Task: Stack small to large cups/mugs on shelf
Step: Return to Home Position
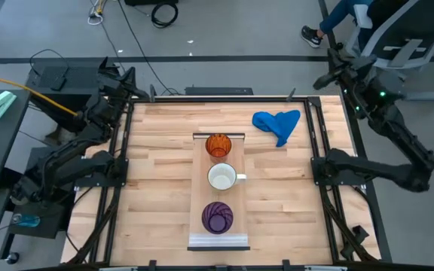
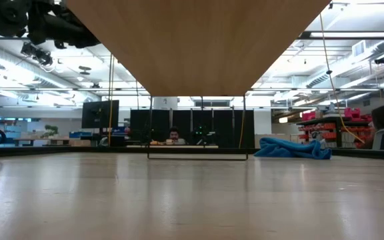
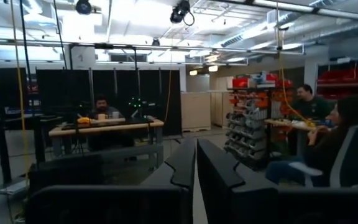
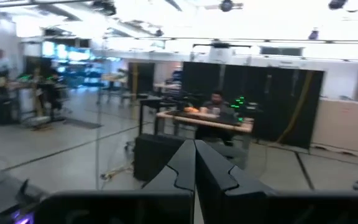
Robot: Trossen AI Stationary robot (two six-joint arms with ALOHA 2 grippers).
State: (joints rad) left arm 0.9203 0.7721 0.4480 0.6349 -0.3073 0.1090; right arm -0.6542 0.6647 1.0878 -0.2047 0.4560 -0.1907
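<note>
Orange cup (image 1: 218,145), white mug (image 1: 221,177), purple cup (image 1: 217,217), lined along shelf (image 1: 200,190)

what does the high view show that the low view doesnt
High only: orange cup, white mug and purple cup in a row on the shelf top; right gripper off the table's far right corner. Low only: the shelf's underside, a person seated in the room behind. Both: shelf, blue cloth, tabletop, part of the left arm.
</note>
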